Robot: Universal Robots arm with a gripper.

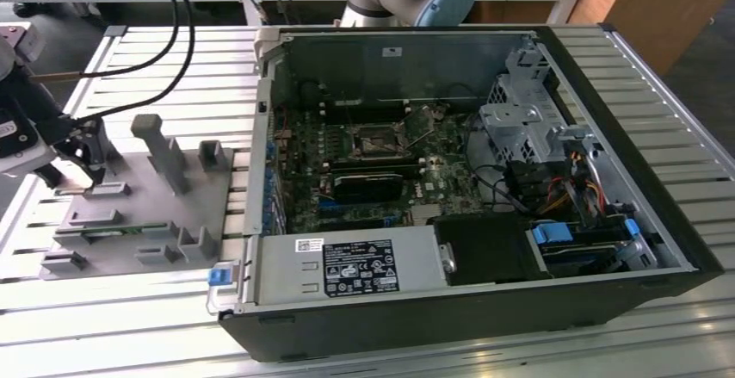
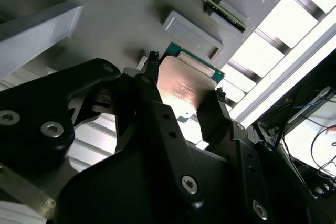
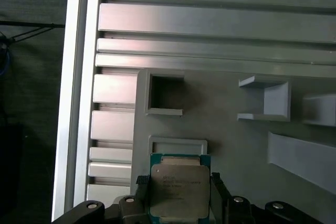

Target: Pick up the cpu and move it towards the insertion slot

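The cpu point(image 3: 178, 192) is a small square chip with a pale metal top on a green board. It sits between the two black fingers of my gripper point(image 3: 178, 178), which touch its opposite edges just over the grey plastic fixture point(image 3: 231, 145). In the second wrist view the cpu point(image 2: 181, 90) catches the light between the fingertips point(image 2: 152, 59) of the gripper point(image 2: 185, 76). In the exterior view the gripper point(image 1: 81, 176) hangs over the fixture's point(image 1: 150, 214) far left end. The insertion slot point(image 1: 376, 139), a shiny square frame with a dark centre, lies inside the open computer case, well to the right.
The open computer case point(image 1: 643, 189) lies on a slatted aluminium table point(image 1: 115, 309), with a black card point(image 1: 367, 184), cables and a power supply point(image 1: 344, 266) inside. Upright grey posts point(image 1: 155, 150) rise from the fixture near the gripper. Black cables point(image 1: 178, 42) hang above the fixture.
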